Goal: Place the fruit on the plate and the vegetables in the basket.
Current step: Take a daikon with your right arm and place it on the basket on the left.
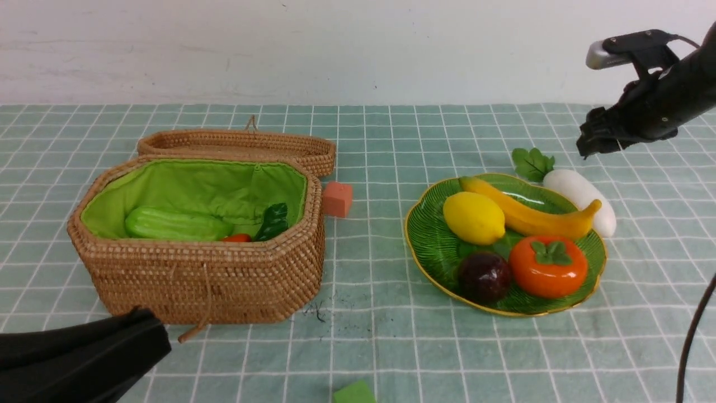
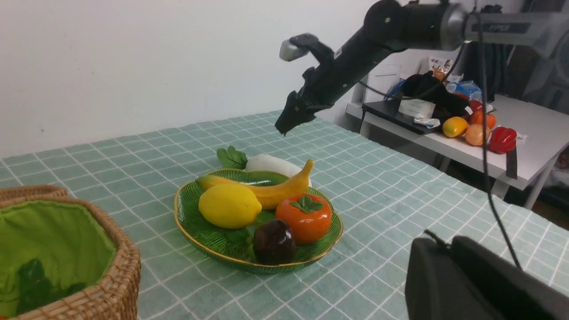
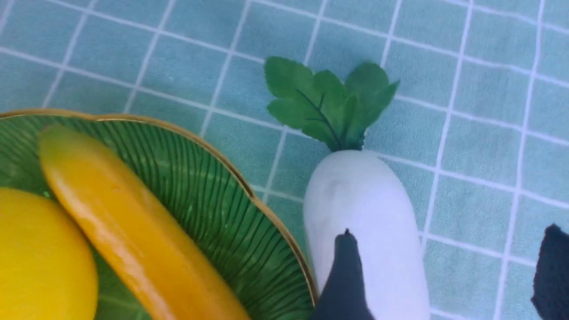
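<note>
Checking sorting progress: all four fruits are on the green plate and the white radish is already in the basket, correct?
Not quite. The white radish lies on the tablecloth beside the green plate, not in the basket; the front view shows it. The fruits are plated.

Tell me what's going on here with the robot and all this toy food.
The robot is sorting toy produce. All four fruits, the banana, lemon, persimmon and mangosteen, sit on the green plate. The basket is open, with a green gourd and some other vegetables partly visible inside. The white radish lies on the cloth beside the plate. The right gripper hangs open above it, holding nothing. The left gripper waits shut near the basket.
</note>
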